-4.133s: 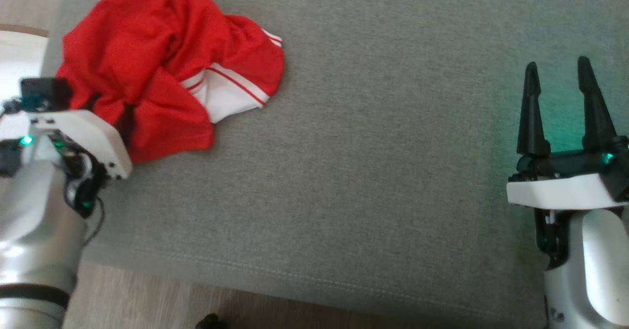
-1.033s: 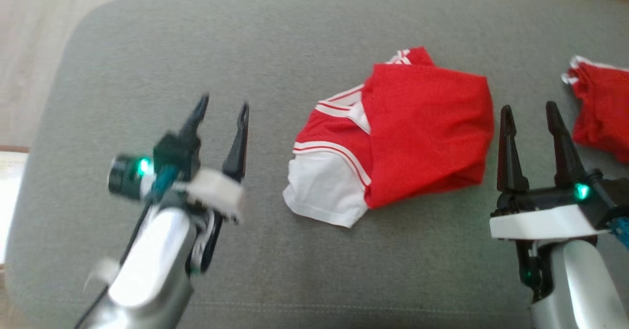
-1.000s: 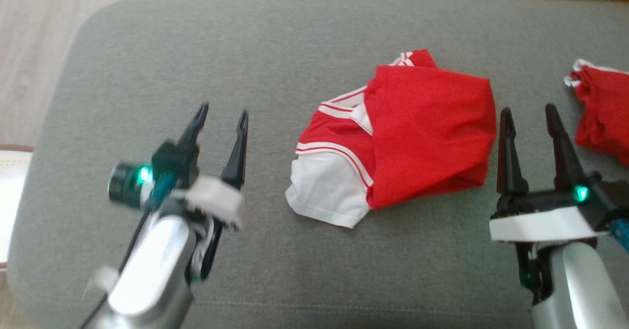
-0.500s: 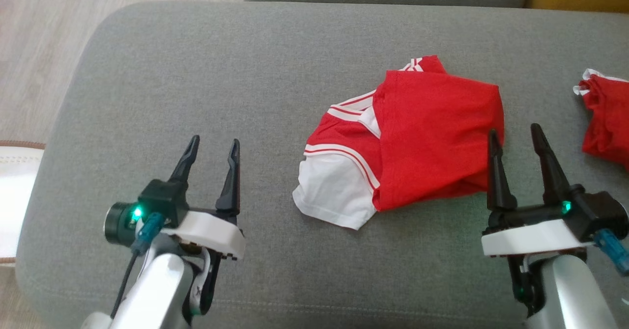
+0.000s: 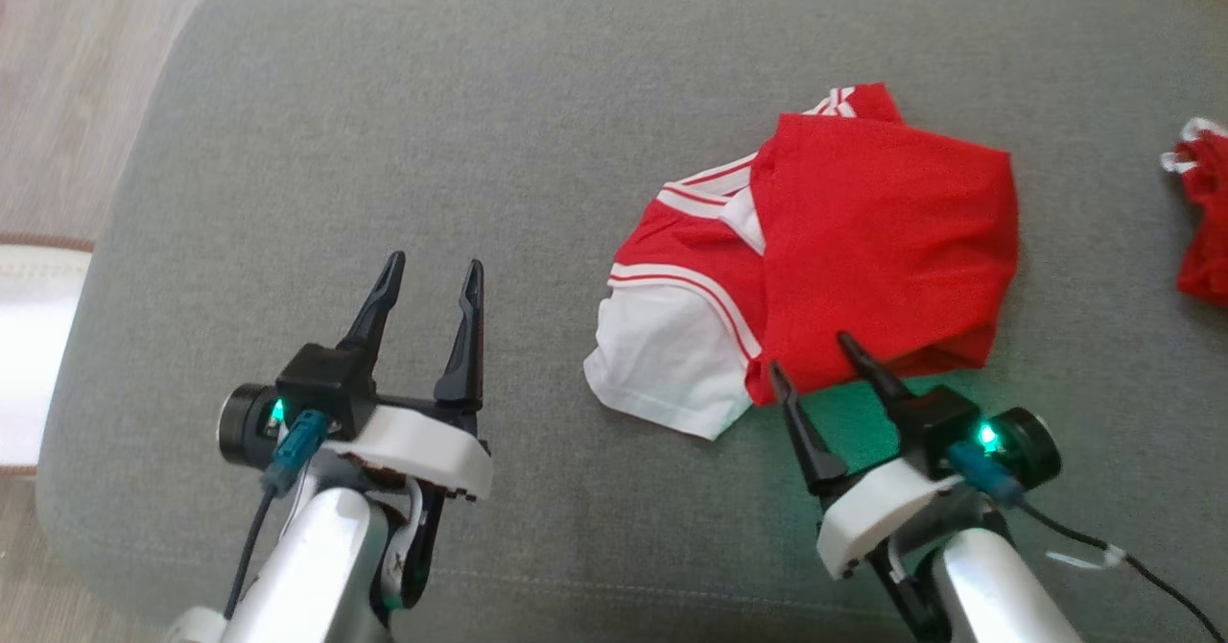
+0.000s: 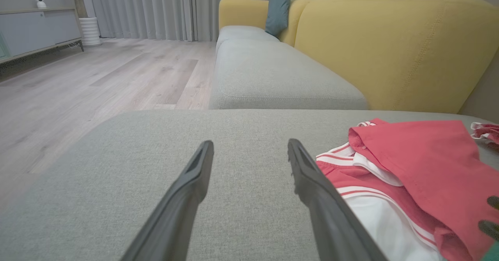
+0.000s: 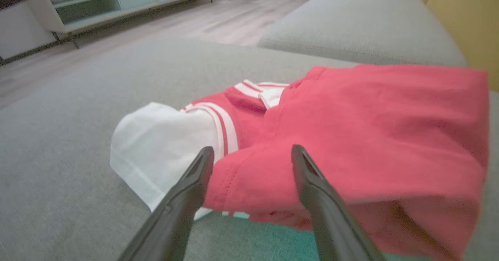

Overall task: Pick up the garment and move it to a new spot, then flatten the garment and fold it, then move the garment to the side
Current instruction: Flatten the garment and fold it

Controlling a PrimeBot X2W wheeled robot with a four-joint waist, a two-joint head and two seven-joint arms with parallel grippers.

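Red and white garment (image 5: 883, 230) is lying folded up on the grey cushion (image 5: 384, 125), a bit right of the middle in our head camera. Its white sleeve part pokes out to the left and a red panel is folded over the top. Our right gripper (image 5: 810, 353) is right at its near edge, fingers spread wide with nothing pinched, tips about at the red hem; we honestly can't tell if they touch the cloth. Our left gripper (image 5: 435, 261) hangs over bare cushion well left of the garment, also spread wide and holding nothing. Another red piece (image 5: 1204, 230) lies at the far right edge, apart from ours, with a yellow sofa (image 6: 390, 50) behind.
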